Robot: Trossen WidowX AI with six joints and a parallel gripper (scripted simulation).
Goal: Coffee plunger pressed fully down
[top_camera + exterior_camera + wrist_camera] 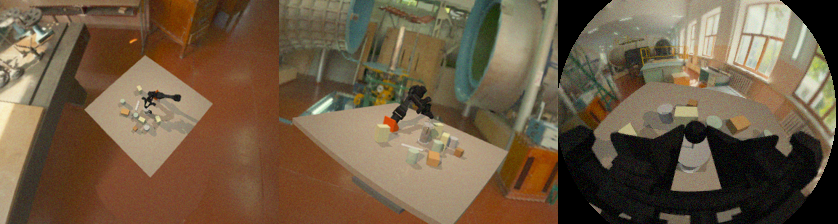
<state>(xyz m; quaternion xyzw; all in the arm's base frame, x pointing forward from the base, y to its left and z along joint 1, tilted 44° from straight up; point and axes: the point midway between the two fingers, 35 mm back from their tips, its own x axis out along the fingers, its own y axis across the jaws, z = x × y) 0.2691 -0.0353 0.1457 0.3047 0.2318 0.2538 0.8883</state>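
Your pincer (693,136) is clamped on the plunger knob (694,132), dark and round, seen dead centre in the wrist view w/ a black finger (652,150) on each side. Below the knob you can see the pale lid and body of the coffee press (692,157). In the exterior view the press (426,133) stands upright near the middle of the frame, on the table (352,153), w/ the arm (406,103) bending down over it from the upper left; the orange base (391,124) sits just left of the press. Around the press are small blocks & cylinders: a pale yellow cube (382,133) to the left, a pale green cylinder (413,156) and an orange cube (433,158) toward the bottom, a grey cylinder (453,142) and a small brown cube (458,152) to the right. In the top view the arm (161,97) lies across the table centre and mostly hides the press; can't tell from there how far the plunger sits.
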